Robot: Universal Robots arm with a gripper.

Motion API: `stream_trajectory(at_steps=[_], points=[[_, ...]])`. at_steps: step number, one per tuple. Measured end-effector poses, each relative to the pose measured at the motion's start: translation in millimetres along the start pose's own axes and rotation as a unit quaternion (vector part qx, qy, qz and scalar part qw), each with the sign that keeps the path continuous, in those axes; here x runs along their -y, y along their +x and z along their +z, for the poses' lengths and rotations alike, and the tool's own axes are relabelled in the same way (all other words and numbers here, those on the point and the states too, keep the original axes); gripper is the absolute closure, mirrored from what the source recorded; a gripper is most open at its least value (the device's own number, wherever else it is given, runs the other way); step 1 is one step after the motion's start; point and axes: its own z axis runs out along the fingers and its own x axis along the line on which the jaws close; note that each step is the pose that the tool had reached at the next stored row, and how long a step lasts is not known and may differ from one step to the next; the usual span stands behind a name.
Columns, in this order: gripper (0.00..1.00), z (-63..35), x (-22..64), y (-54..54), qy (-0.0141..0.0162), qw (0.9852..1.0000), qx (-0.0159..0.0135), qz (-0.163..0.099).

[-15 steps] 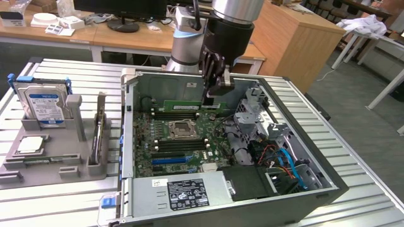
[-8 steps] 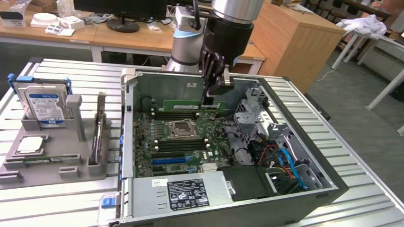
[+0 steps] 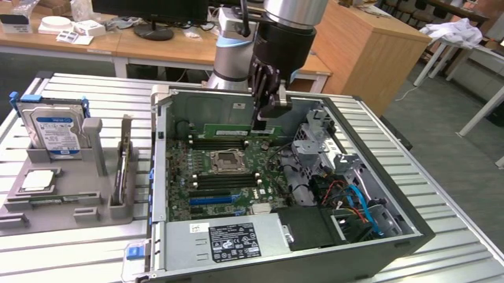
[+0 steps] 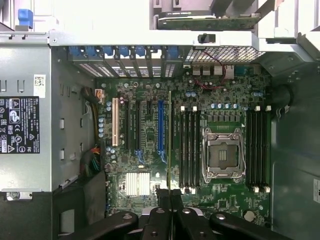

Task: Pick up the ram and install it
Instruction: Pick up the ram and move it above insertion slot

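The ram [image 3: 238, 131] is a long green stick held level over the open computer case [image 3: 162, 153], well above the motherboard [image 3: 206, 197]. My gripper [image 3: 264, 122] is shut on its end toward the exterior view's right. It hangs over the board beside the dark memory slots [image 3: 224, 142] on the near side of the empty processor socket [image 3: 226, 159]. In the wrist view the ram [image 4: 170, 140] shows edge-on as a thin line running out from my gripper [image 4: 170, 207], beside one bank of memory slots [image 4: 189, 150]. A second bank [image 4: 257, 150] lies past the socket [image 4: 223, 152].
At the exterior view's left, a grey holder tray [image 3: 75, 200] carries a hard drive [image 3: 56, 131] with a blue label and a square silver processor chip [image 3: 39, 180]. The case holds a power supply [image 3: 228, 239], a drive cage [image 3: 315, 141] and coloured cables [image 3: 354, 200].
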Motion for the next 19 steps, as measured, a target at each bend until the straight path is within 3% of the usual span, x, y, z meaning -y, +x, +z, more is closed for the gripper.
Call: stream_trajectory(at_steps=[19], points=[[0.88,0.1,-0.2,-10.6,0.0,1.0,0.0,0.0]])
